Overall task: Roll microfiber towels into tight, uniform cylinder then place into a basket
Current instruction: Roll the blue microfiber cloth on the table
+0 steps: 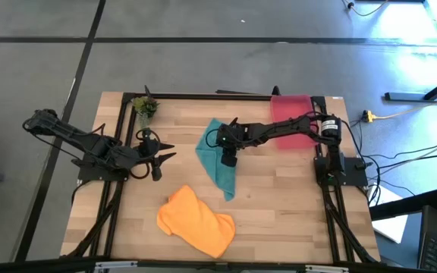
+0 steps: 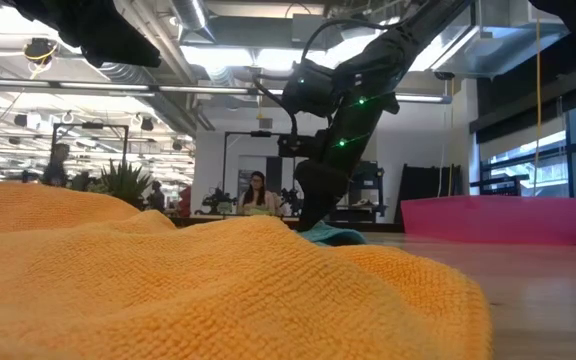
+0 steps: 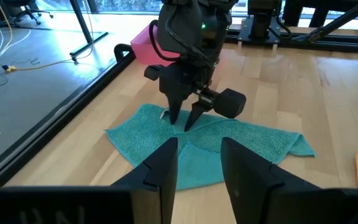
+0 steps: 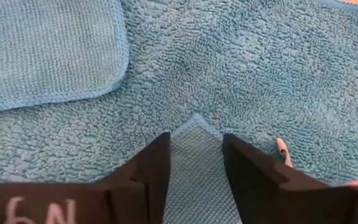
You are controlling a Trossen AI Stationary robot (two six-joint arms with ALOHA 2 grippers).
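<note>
Nearest, item 1: a bright orange microfiber towel point(image 1: 196, 221) is lying crumpled and unrolled at the near edge of the pale wooden table point(image 1: 279, 220), well apart from both arms and filling the foreground of the low view.

Item 2: a teal blue-green microfiber towel point(image 1: 220, 163) is lying mid-table, spread loosely with 1 corner folded over. It is neither flat nor rolled.

Item 3: the right gripper point(image 4: 194, 163) is pressing down onto the teal towel near its middle. Its 2 dark fingers point(image 3: 174, 99) are standing slightly apart, and a small peak of teal cloth is sitting between them in the right wrist view. The cloth is only bunching there and is not yet being pinched.

Item 4: the left gripper point(image 1: 156, 155) is waiting beside the teal towel, held high above the table and pointing at it. Its fingers are standing a narrow gap apart and holding nothing.

Item 5: a small green plant point(image 1: 145, 107) is standing at the far left corner.

Item 6: a shallow rectangular red-pink basket point(image 1: 290, 106) is sitting at the far right, beyond the teal towel, with nothing visible in it.

Step in hand, as judged: gathering or straightening the teal towel ahead of rolling. The next move is likely calling for a firm hold on 1 edge, so that the cloth can be laid flat and then turned over itself evenly.
</note>
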